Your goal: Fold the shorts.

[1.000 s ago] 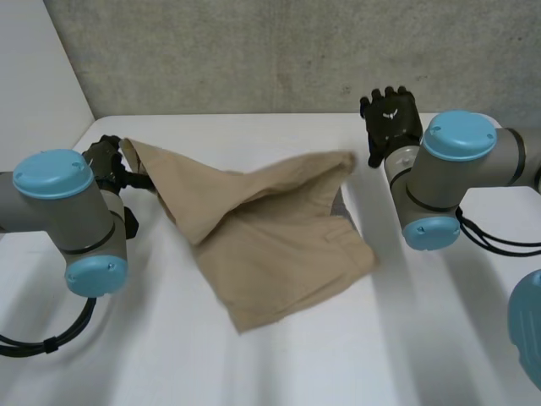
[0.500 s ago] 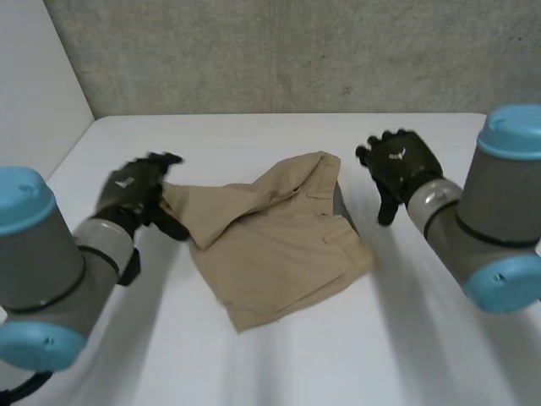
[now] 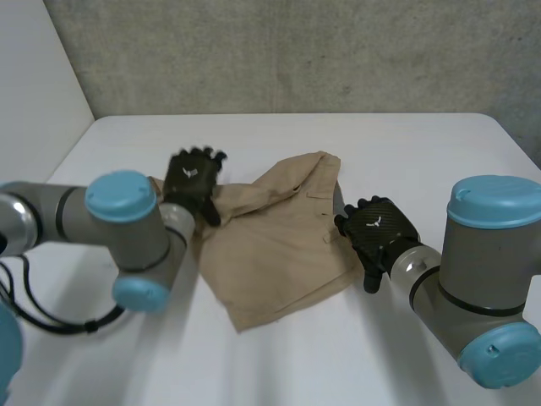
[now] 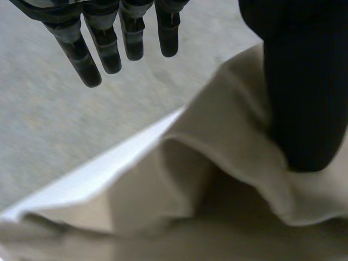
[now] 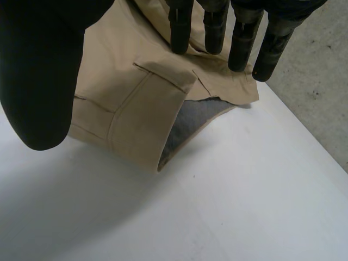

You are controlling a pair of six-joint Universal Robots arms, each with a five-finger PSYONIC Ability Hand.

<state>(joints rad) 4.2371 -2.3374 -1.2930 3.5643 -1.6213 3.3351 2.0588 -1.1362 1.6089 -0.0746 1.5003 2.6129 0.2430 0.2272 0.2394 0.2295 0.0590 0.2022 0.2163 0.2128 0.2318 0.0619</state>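
- while the shorts [image 3: 270, 254] lie rumpled mid-way across the white table [image 3: 406, 144], their bunched far-left corner sits under the left hand [image 3: 193, 182], its fingers straight and gripping nothing.
- right hand [image 3: 378, 233] is at the opposite edge, fingers relaxed and empty over the turned-up flap [image 5: 141, 109].

The left arm [image 3: 118, 222] and right arm [image 3: 483, 275] both angle inward, the left hand [image 3: 193, 179] and right hand [image 3: 378, 233] each palm-down with fingers straight, thumb apart.
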